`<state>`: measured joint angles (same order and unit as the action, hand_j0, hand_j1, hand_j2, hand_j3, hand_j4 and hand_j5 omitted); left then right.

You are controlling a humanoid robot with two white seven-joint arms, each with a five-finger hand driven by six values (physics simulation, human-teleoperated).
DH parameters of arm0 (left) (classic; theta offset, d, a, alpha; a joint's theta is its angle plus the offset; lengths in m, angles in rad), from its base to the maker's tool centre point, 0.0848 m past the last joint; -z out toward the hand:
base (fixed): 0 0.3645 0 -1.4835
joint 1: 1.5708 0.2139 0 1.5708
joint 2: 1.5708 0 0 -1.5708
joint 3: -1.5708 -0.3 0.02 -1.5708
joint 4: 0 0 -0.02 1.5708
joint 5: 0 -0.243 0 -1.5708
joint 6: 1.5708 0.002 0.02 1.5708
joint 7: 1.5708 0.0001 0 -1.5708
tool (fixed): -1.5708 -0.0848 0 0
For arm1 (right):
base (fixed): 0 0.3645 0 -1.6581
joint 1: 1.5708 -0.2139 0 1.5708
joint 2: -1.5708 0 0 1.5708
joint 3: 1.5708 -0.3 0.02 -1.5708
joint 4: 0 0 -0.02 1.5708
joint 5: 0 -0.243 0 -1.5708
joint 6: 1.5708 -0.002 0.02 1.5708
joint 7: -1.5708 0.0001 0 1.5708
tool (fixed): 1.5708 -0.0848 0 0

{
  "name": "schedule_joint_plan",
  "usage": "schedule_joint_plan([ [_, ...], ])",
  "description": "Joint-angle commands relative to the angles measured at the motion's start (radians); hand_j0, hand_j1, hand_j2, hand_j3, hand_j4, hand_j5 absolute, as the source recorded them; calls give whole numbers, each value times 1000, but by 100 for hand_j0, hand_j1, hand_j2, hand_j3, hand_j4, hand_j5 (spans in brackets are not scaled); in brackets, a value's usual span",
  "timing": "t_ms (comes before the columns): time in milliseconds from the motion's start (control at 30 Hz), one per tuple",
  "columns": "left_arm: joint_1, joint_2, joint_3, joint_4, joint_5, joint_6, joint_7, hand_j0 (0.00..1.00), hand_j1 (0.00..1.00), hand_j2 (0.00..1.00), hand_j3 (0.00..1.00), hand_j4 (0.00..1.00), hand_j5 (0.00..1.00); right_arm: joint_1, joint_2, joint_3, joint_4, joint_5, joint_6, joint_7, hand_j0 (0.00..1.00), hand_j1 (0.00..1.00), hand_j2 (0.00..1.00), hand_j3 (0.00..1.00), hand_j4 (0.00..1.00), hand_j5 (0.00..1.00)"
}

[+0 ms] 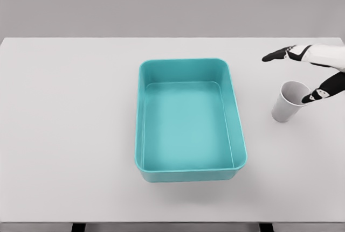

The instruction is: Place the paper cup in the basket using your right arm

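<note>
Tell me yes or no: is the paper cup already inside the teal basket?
No, the paper cup stands on the white table to the right of the empty basket, beside the right hand.

One teal rectangular plastic basket (191, 119) with rounded corners sits on the table, and it is the only container of its kind. One white paper cup (289, 101), open at the top and narrowing toward its base, stands to the basket's right; no second cup shows. One flat white table (64, 135) carries both. One white robot hand with black fingertips (315, 73) comes in from the right edge. Of its fingers, two black-tipped ones can be counted with confidence, one stretched out above the cup and one at the cup's rim; the others are cut off by the frame edge, so their number is uncertain.
</note>
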<state>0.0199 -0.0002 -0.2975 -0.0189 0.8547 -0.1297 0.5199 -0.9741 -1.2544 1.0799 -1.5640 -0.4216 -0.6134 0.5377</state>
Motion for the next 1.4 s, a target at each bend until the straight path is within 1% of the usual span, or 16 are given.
schedule_joint_plan([
  [0,0,0,0,0,0,-1,0,100,100,100,100,100,100,0,3,0,-4,6,3,-2,100,100,100,100,100,100],
  [33,0,0,0,0,0,-1,0,100,100,100,100,100,100,6,4,-5,2,-2,3,-7,100,100,100,100,100,100],
  [100,0,0,0,0,0,-1,0,100,100,100,100,100,100,63,7,-5,85,-107,3,-53,100,100,100,100,100,100],
  [167,0,0,0,0,0,-1,0,100,100,100,100,100,100,120,1,-3,99,-212,3,-61,100,100,100,100,100,100],
  [233,0,0,0,0,0,-1,0,100,100,100,100,100,100,164,9,-2,134,-260,3,-61,100,100,100,100,100,100],
  [333,0,0,0,0,0,-1,0,100,100,100,100,100,100,160,-5,2,171,-256,3,-64,100,100,100,100,100,100],
  [400,0,0,0,2,0,-1,0,100,100,100,100,100,100,169,-8,11,197,-258,3,-108,100,100,100,100,100,100],
  [433,0,0,0,0,0,-1,0,100,100,100,100,100,100,182,-5,38,217,-260,3,-111,100,100,100,100,100,100],
  [533,0,0,0,0,0,-1,0,100,100,100,100,100,100,222,-5,57,219,-266,3,-128,100,100,100,100,100,100],
  [600,0,0,0,0,0,-1,0,100,100,100,100,100,100,248,3,64,219,-266,3,-194,100,100,100,100,100,100],
  [733,0,0,0,0,0,-1,0,100,100,100,100,100,100,239,-7,103,266,-299,3,-304,100,100,100,100,100,100],
  [933,0,0,0,0,0,-1,0,100,100,100,100,100,100,262,30,173,297,-327,3,-337,100,100,100,100,100,100],
  [1000,0,0,0,0,0,-1,0,100,100,100,100,100,100,270,42,186,315,-330,3,-378,100,100,100,100,100,100],
  [1067,0,0,0,0,0,-1,0,100,100,100,100,100,100,270,64,190,323,-332,3,-390,100,100,100,100,100,100],
  [1167,0,0,0,0,0,-1,0,100,100,100,100,100,100,271,81,192,381,-352,3,-395,100,100,100,100,100,100],
  [1367,0,0,0,0,0,-1,0,100,100,100,100,100,100,298,113,192,412,-353,3,-398,100,100,100,100,100,100],
])
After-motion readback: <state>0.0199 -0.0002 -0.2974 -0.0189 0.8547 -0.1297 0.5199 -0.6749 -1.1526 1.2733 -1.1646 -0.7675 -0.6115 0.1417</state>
